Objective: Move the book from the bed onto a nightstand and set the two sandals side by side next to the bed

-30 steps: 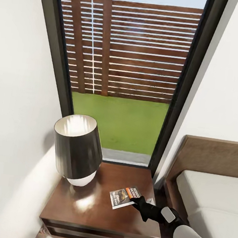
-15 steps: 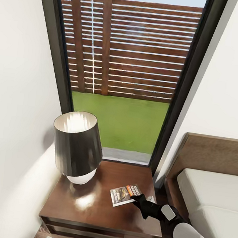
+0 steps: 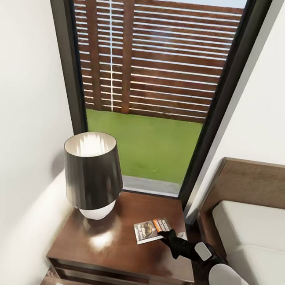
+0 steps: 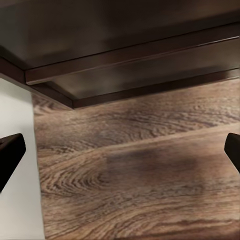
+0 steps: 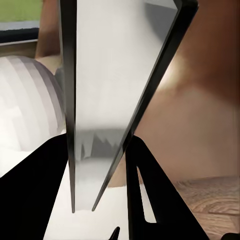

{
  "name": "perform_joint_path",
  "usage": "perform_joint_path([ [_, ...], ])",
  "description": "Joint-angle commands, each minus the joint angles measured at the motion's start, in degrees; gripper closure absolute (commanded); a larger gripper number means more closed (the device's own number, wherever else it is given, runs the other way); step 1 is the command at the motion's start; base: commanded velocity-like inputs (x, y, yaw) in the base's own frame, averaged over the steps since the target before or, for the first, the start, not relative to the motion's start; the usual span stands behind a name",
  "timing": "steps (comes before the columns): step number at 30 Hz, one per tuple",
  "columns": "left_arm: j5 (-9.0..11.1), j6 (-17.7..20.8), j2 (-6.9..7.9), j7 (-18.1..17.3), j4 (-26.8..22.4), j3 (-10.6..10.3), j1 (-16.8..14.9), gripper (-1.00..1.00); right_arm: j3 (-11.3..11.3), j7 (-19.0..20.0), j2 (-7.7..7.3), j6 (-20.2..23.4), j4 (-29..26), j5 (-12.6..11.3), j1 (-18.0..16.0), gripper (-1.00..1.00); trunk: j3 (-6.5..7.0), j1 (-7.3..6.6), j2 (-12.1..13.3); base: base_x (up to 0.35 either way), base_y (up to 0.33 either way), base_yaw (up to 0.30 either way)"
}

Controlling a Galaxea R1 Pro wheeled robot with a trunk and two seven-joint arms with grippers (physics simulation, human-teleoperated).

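Note:
The book (image 3: 151, 230), dark with an orange band, lies tilted over the right part of the nightstand (image 3: 103, 253) top. My right gripper (image 3: 167, 235) is shut on its near right edge. In the right wrist view the book (image 5: 110, 75) stands edge-on between the black fingers (image 5: 150, 190), with the nightstand top (image 5: 205, 115) behind it. Whether the book rests on the wood or hangs just above it I cannot tell. My left gripper (image 4: 120, 155) is open, low over the wood floor (image 4: 140, 190) by the nightstand's base (image 4: 125, 55). The bed (image 3: 251, 234) is at the right. The sandals are out of view.
A lamp (image 3: 92, 174) with a dark shade and white base takes up the nightstand's left half. A tall dark-framed window (image 3: 148, 94) stands behind, with white walls on both sides. The brown headboard (image 3: 253, 181) stands just right of the nightstand.
The right gripper and the book have crept slightly farther onto the nightstand top and the book has turned a little. The view itself shifted slightly.

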Motion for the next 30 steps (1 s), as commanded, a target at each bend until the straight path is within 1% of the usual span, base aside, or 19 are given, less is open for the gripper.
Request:
perform_joint_path([
  [1,0.53,-0.16,0.02,0.24,0.00,-0.51,-0.03,-1.00,0.04,-0.18,-0.02,0.41,-0.05,-0.70,-0.04,1.00,-0.23,0.22,-0.44,0.000,0.000,0.000],
  [7,0.53,-0.16,-0.01,0.24,0.00,-0.51,-0.03,-1.00,0.06,-0.17,-0.06,0.41,-0.05,-0.70,-0.11,1.00,-1.31,1.54,-2.84,0.000,0.000,0.000],
  [12,0.53,-0.16,-0.02,0.24,0.00,-0.73,-0.03,-1.00,0.02,-0.17,-0.07,0.41,0.00,-0.70,-0.13,1.00,-1.31,1.54,-2.84,0.000,0.000,0.000],
  [17,0.53,-0.16,-0.03,0.24,0.00,-1.73,-0.03,-1.00,0.00,-0.22,-0.08,0.41,0.02,-0.71,-0.14,1.00,-1.31,1.54,-2.84,0.000,0.000,0.000],
  [22,0.53,-0.16,-0.03,0.24,0.00,-2.24,-0.03,-1.00,-0.01,-0.25,-0.05,0.41,0.03,-0.71,-0.14,1.00,-2.21,2.63,-4.85,0.000,0.000,0.000],
  [30,0.53,-0.16,-0.03,0.24,0.00,-2.45,-0.03,-1.00,-0.01,-0.26,-0.04,0.41,0.04,-0.71,-0.14,1.00,-3.64,4.39,-8.06,0.000,0.000,0.000],
])
